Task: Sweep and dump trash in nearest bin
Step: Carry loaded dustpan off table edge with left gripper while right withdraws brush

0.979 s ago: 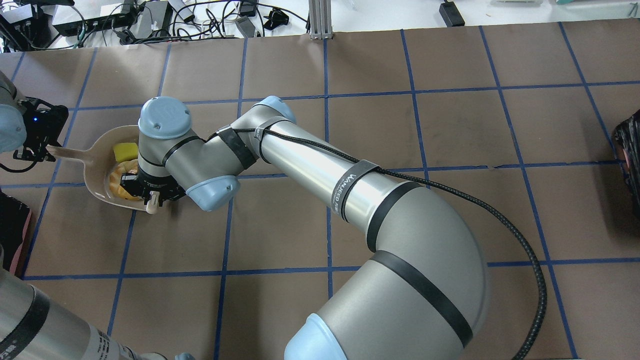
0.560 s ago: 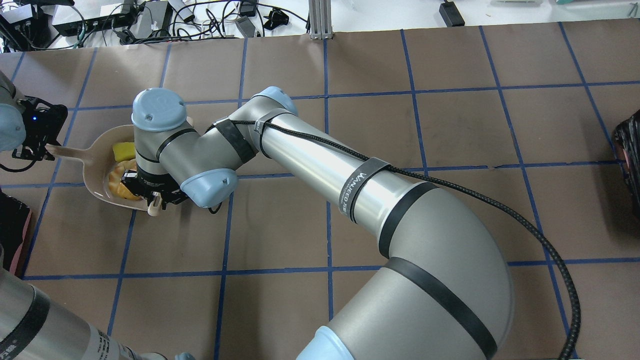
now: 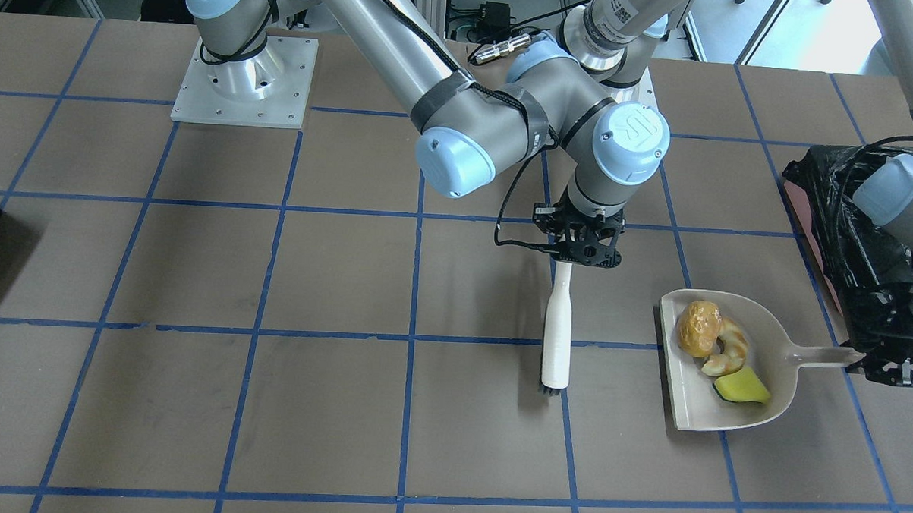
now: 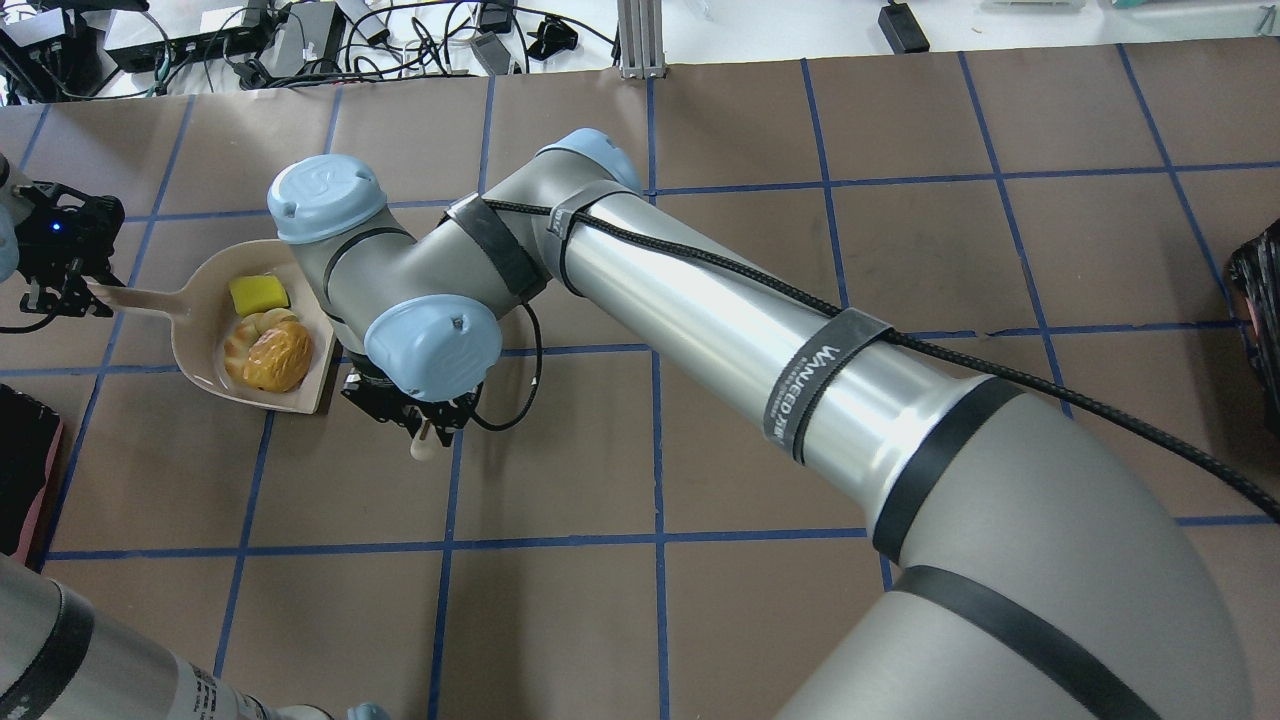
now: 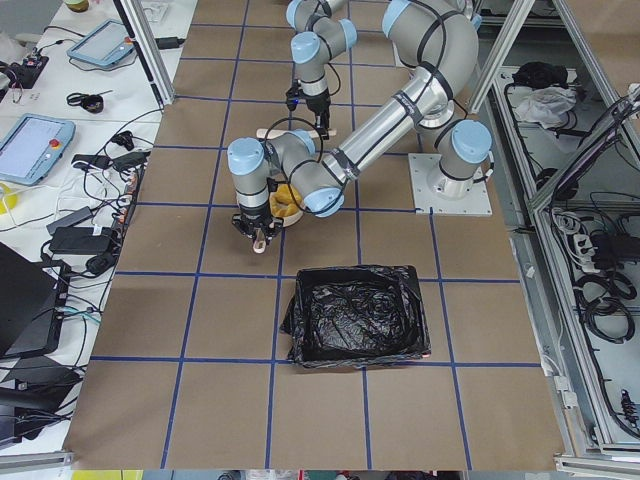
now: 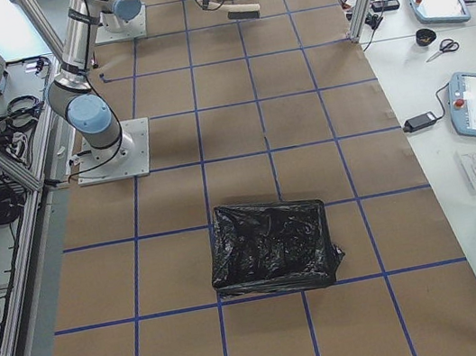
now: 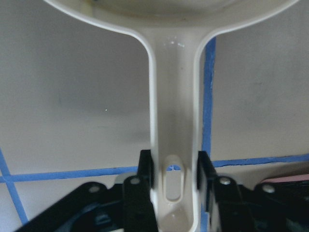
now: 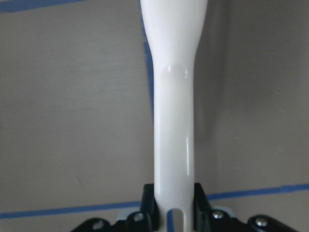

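The trash lies in a cream dustpan (image 3: 692, 413): a golden-brown lump (image 3: 698, 328), a pale orange peel piece (image 3: 729, 351) and a yellow sponge wedge (image 3: 742, 387). From overhead the lump (image 4: 278, 358), the peel (image 4: 245, 330) and the wedge (image 4: 258, 293) sit in the dustpan (image 4: 198, 322). My left gripper (image 7: 174, 186) is shut on the dustpan's handle (image 4: 135, 296). My right gripper (image 3: 578, 255) is shut on a white brush (image 3: 557, 328), which hangs beside the pan, a gap apart. The bin (image 3: 837, 217), lined with a black bag, stands close behind the left arm.
A second black-lined bin (image 6: 272, 245) stands far off at the table's other end and shows at the overhead view's right edge (image 4: 1258, 290). The right arm's long link (image 4: 720, 330) crosses the table's middle. Cables and devices lie beyond the far edge.
My right gripper has pulled the brush out of the dustpan and to the right, uncovering the scraps in the pan. The left gripper and dustpan shifted slightly.
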